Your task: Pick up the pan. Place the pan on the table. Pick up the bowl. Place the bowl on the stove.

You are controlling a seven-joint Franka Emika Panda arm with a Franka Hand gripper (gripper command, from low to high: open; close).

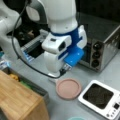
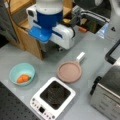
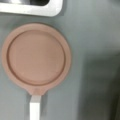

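The dusty-pink pan (image 1: 68, 88) (image 2: 69, 72) (image 3: 36, 57) lies flat on the grey table (image 1: 82, 72) (image 2: 47, 63) (image 3: 95, 37), beside the stove. Its short white handle (image 3: 35, 108) points away from the stove. The white stove (image 1: 101, 98) (image 2: 53, 100) has a bare dark plate. In a front view the light-teal bowl (image 2: 22, 73), holding an orange piece of food, sits on the table to the left of the stove. My gripper (image 1: 64, 70) hangs well above the table near the pan's handle, holding nothing that shows. No fingers appear in the wrist view.
A silver toaster oven (image 1: 102, 50) (image 2: 107, 95) with black knobs stands close to the stove. A light wooden block (image 1: 20, 100) (image 2: 27, 37) sits on the other side of the pan. The arm's black cable (image 1: 25, 60) loops down toward the table.
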